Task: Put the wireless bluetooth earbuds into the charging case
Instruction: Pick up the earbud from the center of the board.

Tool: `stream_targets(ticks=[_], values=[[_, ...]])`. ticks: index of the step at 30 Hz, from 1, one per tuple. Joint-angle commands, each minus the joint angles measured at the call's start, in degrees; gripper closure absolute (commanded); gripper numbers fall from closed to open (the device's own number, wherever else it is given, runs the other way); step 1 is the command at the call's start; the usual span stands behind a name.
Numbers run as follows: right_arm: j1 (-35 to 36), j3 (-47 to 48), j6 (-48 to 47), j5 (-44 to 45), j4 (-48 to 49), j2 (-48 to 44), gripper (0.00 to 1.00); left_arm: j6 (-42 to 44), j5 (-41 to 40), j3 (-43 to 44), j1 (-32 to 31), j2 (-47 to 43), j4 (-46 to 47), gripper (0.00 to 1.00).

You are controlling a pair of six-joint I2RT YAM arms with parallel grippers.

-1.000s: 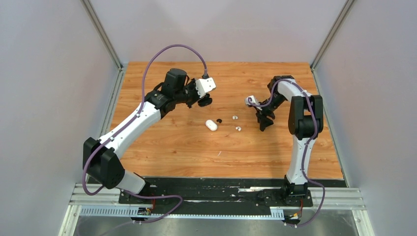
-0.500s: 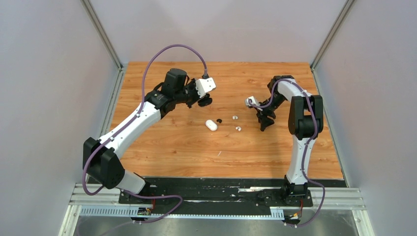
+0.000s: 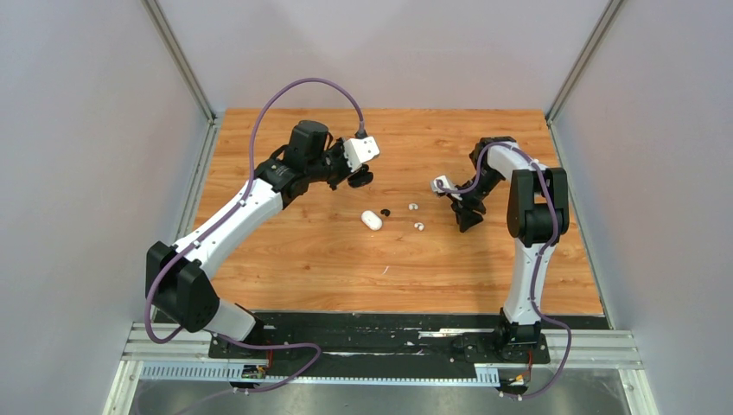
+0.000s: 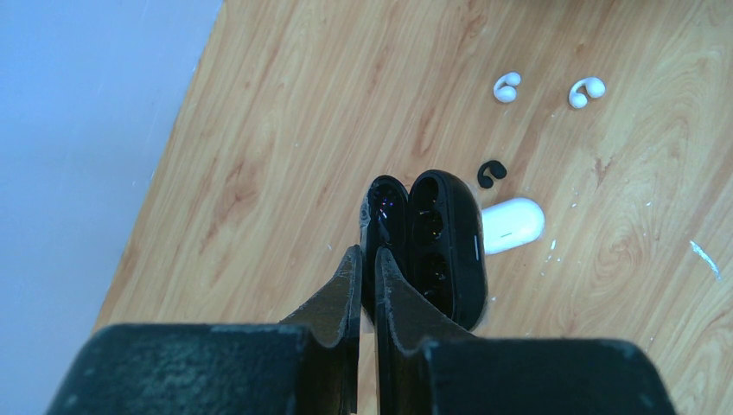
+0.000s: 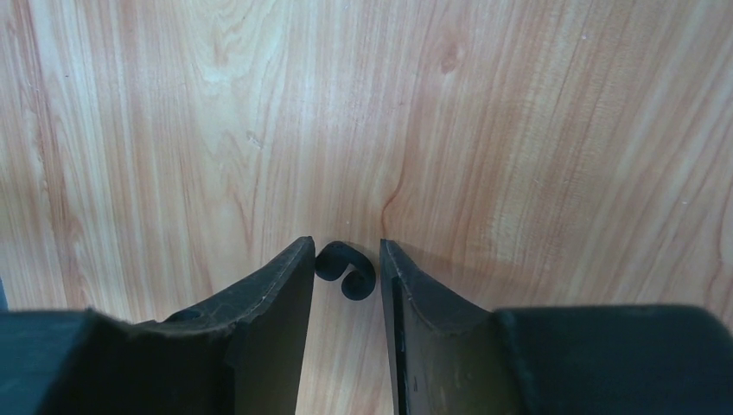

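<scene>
Right gripper (image 5: pixel 346 244) narrowed around black earbud (image 5: pixel 347 272); left gripper (image 4: pixel 366 252) clamps black case (image 4: pixel 445 242).

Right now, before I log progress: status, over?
Left gripper shut on open black case. Right gripper open, straddling black earbud on table. Nothing blocking it.

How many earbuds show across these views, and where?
4. On the table: far white earbud, near white earbud, loose black earbud; second black earbud between the right end effector's fingers. More may hide in black case and white case.

Glossy black plastic case (image 4: pixel 445 251), matt wood-grain table (image 4: pixel 285 104).
</scene>
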Motion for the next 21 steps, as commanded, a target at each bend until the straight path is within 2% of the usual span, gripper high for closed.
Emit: stream_targets(ticks=[1, 5, 8, 17, 21], values=[[-0.19, -0.43, -1.10, 0.19, 1.55, -1.89, 0.64, 0.08, 0.65, 0.74, 0.35, -0.28, 1.85, 1.00], [-0.49, 0.01, -0.60, 0.14, 1.39, -2.02, 0.66, 0.05, 0.69, 0.68, 0.40, -0.40, 1.68, 1.00], [-0.71, 0.67, 0.24, 0.57, 1.36, -1.79, 0.76, 0.03, 0.65, 0.36, 0.36, -0.57, 1.79, 1.00], [-1.96, 4.95, 6.44, -2.02, 0.20, -1.17, 0.97, -0.34, 0.84, 0.03, 0.39, -0.64, 2.19, 1.00], [-2.30, 6.29, 11.04, -6.31, -0.34, -2.83, 1.00, -0.32, 1.10, 0.12, 0.36, -0.48, 2.37, 1.00]])
